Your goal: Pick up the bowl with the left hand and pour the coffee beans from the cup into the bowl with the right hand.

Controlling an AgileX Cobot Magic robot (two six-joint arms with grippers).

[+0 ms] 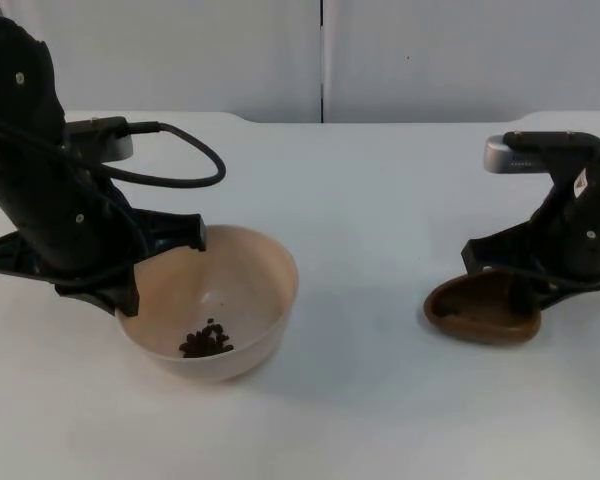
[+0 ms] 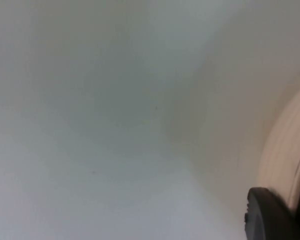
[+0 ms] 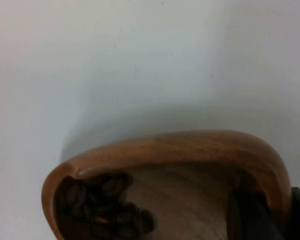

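Left claw [image 1: 165, 262] is clamped on the near rim of the bowl [image 1: 242, 290], a few beans [image 1: 206, 341] inside | right claw [image 1: 515, 285] is gripped on the wooden cup [image 1: 480, 312], low on the tabletop [image 1: 370, 200], well right of the bowl | pour judged to need a leftward carry.

Soft, even light falls from above; no glare on the white table [image 1: 380, 200]. Faint shadows sit under the bowl [image 1: 242, 290] and wooden cup [image 1: 480, 312]. Up close, both wrist views look hazy, the table greyish.
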